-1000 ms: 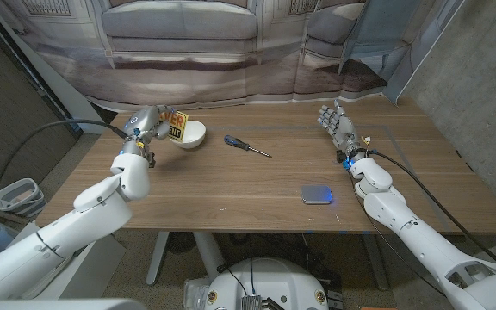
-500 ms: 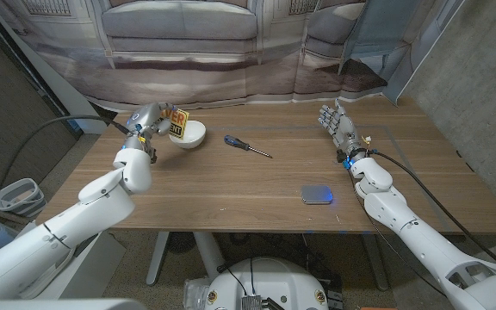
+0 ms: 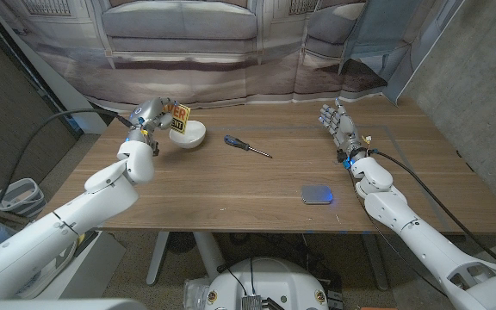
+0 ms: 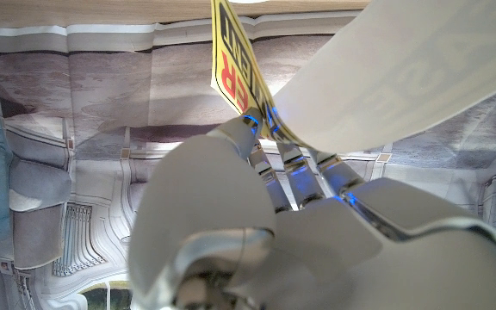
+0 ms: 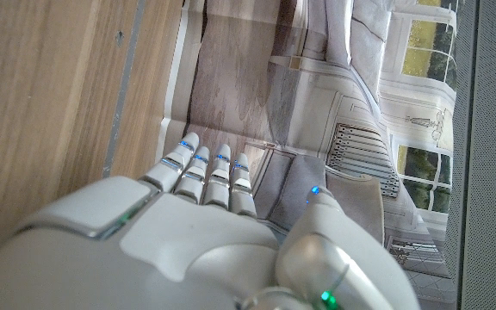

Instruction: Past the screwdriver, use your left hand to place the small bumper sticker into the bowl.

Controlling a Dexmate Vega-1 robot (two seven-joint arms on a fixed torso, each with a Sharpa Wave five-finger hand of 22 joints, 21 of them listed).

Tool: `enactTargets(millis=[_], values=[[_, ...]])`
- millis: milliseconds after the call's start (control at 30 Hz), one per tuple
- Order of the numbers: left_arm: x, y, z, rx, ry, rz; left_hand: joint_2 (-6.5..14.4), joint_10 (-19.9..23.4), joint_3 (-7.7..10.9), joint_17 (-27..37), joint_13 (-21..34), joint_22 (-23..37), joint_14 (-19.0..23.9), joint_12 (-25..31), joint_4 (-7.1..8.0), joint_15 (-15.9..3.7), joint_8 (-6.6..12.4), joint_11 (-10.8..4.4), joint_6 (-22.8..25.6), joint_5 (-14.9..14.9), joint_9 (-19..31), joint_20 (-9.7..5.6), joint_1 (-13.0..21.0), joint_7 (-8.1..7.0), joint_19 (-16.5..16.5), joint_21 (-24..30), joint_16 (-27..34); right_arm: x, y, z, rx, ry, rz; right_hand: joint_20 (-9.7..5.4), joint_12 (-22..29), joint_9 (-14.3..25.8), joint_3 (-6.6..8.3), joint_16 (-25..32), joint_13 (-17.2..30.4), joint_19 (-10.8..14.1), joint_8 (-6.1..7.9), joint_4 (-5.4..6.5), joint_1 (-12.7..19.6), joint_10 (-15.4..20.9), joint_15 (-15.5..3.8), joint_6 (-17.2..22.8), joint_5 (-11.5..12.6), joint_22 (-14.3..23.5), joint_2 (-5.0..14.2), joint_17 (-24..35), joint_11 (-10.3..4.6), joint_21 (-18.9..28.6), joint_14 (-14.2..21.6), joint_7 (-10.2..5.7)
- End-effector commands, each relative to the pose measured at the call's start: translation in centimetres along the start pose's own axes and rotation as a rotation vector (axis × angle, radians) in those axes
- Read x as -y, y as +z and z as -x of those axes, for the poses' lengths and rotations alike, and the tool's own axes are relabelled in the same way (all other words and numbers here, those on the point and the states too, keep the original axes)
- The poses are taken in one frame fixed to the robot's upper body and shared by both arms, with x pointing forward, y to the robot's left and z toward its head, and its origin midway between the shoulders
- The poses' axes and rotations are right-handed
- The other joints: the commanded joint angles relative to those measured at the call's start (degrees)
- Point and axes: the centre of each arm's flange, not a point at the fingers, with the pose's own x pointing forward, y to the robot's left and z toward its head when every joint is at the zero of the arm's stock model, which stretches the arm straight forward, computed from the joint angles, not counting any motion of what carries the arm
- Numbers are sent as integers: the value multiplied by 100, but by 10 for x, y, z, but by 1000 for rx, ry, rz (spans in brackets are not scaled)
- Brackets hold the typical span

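The small bumper sticker (image 3: 177,117) could miss the bowl (image 3: 188,133); it is thin and light, so I think it may flutter sideways when the left hand (image 3: 147,119) lets go, or land on the rim and tip out onto the table (image 3: 231,189); it could also stick to the fingers (image 4: 265,164) and not drop at all; if the hand comes down too low, it may bump the bowl and push it away.

The left hand pinches the sticker by one edge; the sticker stands up from the fingertips, just over the near rim of the bowl; the bowl sits right beside the hand, a little below it; the screwdriver (image 3: 246,145) lies farther off, past the bowl from this hand.

The right hand (image 3: 337,126) holds nothing; its fingers are straight and spread, well away from the bowl.
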Motion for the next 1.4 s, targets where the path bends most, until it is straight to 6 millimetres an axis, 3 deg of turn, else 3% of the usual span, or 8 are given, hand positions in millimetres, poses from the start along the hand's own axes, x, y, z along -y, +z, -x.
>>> enactTargets(millis=[33,667,1400], values=[[7,-1,-42,-8,10,-7,-44,50,-37,17,27,-5,59,2,11,-664,21,10,37,-18,5,-225,-5,-4,-27,46,-21,-1,-3,-4,-11,-13,11,-139,-5,24,-18,6,24,49,-8,17,13,31,21,13,-27,22,56,28,-33,0,47,19],[22,3,-79,-14,-3,6,-60,68,-55,42,32,-19,64,-14,20,-681,16,25,73,-21,5,-223,-33,-11,-65,116,-36,2,-8,-13,-19,-16,5,-135,-6,24,-23,0,24,45,-6,15,15,31,19,18,-28,22,58,28,-23,-3,35,21],[52,7,-100,-12,-81,-26,-79,126,-67,68,37,-40,97,-21,14,-705,25,13,151,-21,7,-232,-44,-36,-108,212,-48,3,-10,-13,-16,-29,3,-139,-4,24,-27,2,24,45,-7,13,15,40,17,16,-29,22,62,29,-22,-4,44,22]])
